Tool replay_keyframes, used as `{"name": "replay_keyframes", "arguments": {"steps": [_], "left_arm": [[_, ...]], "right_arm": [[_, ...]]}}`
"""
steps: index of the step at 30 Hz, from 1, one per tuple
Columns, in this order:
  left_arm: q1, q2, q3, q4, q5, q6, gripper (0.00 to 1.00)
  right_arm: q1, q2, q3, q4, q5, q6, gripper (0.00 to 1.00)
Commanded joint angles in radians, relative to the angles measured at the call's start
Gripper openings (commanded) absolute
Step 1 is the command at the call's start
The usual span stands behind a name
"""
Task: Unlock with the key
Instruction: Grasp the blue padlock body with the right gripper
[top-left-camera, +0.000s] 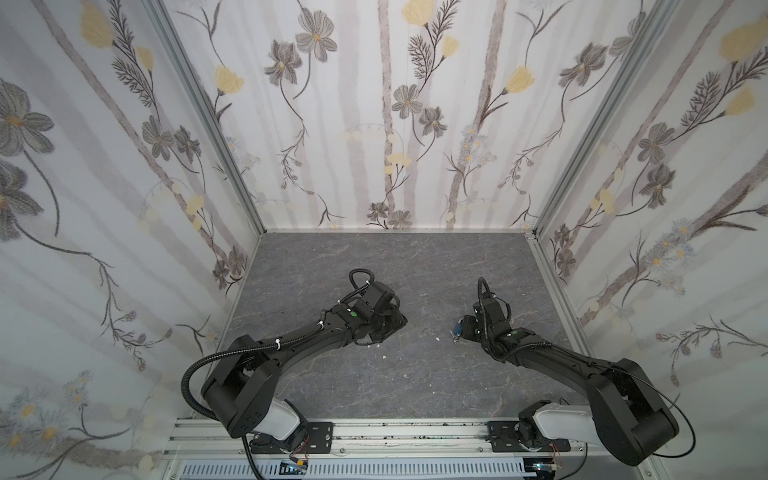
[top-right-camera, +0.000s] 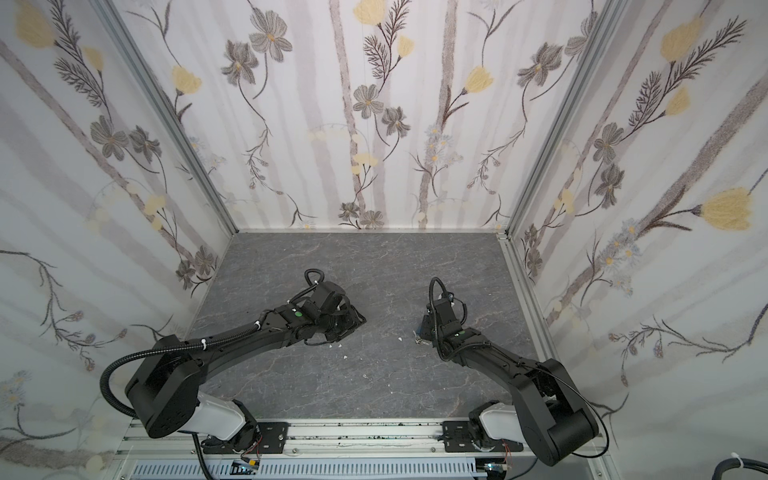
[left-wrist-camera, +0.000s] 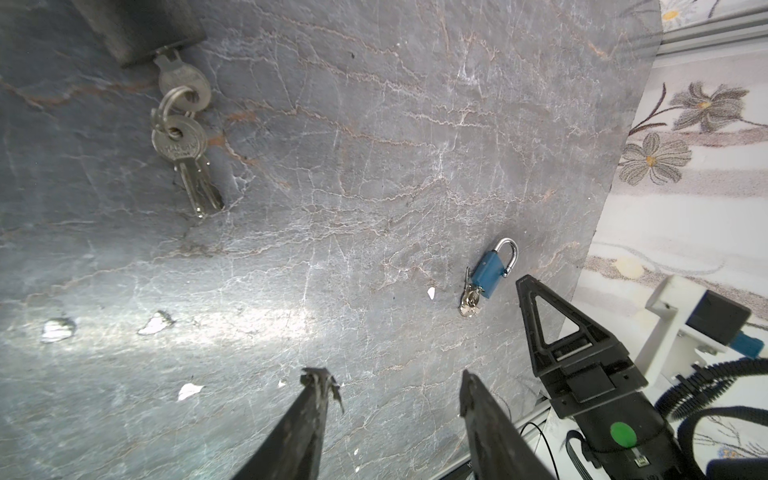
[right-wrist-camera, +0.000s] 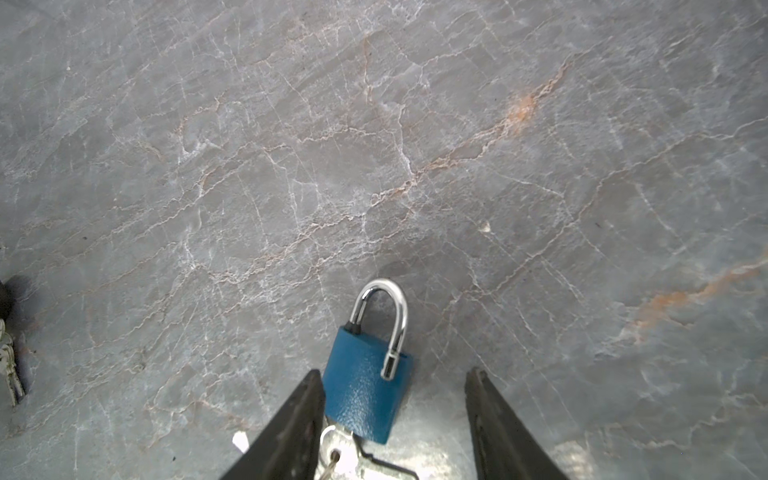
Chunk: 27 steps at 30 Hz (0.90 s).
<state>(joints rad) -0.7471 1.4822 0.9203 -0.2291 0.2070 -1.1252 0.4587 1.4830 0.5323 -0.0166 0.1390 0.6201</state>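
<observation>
Right pincer (right-wrist-camera: 392, 374): jaws apart, gripping nothing, straddling the blue padlock (right-wrist-camera: 365, 395). The lock lies flat on the desk (right-wrist-camera: 374, 145), right of centre. One end of its shackle (right-wrist-camera: 388, 299) stands out of the body, and the key (right-wrist-camera: 347, 453) sits in the keyway, so we judge this lock undone.

Left pincer (left-wrist-camera: 390, 374): also apart and empty, over bare desk. Further left lies a dark padlock (left-wrist-camera: 137, 29) with its own key (left-wrist-camera: 183, 83) inserted; its shackle is out of view.

Next, we think: grip that key and turn it, with the body braced.
</observation>
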Motion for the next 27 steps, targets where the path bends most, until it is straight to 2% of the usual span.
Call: {"name": "replay_keyframes", "arguments": {"steps": [1,4,7,11,19,24,27], "left_arm": [[0.0,-0.002,0.002,0.017,-0.004,0.006,0.53],[0.0,0.001,-0.001,0.015,-0.003,0.006,0.53],[0.0,0.001,-0.006,0.016,-0.005,0.004,0.53],[0.002,0.006,-0.009,0.02,-0.004,0.003,0.53],[0.002,0.017,-0.009,0.025,0.0,0.003,0.53],[0.002,0.026,-0.009,0.033,0.002,0.001,0.53],[0.003,0.03,-0.009,0.034,0.002,0.002,0.53]], "right_arm": [[-0.006,0.043,0.024,0.078,-0.025,0.004,0.55],[-0.008,0.078,0.045,0.088,-0.039,0.001,0.54],[-0.009,0.107,0.063,0.09,-0.05,-0.004,0.48],[-0.009,0.148,0.071,0.099,-0.066,-0.008,0.36],[-0.008,0.127,0.083,0.123,-0.106,-0.023,0.16],[-0.003,0.139,0.086,0.162,-0.191,-0.039,0.12],[0.006,0.138,0.084,0.181,-0.228,-0.05,0.14]]}}
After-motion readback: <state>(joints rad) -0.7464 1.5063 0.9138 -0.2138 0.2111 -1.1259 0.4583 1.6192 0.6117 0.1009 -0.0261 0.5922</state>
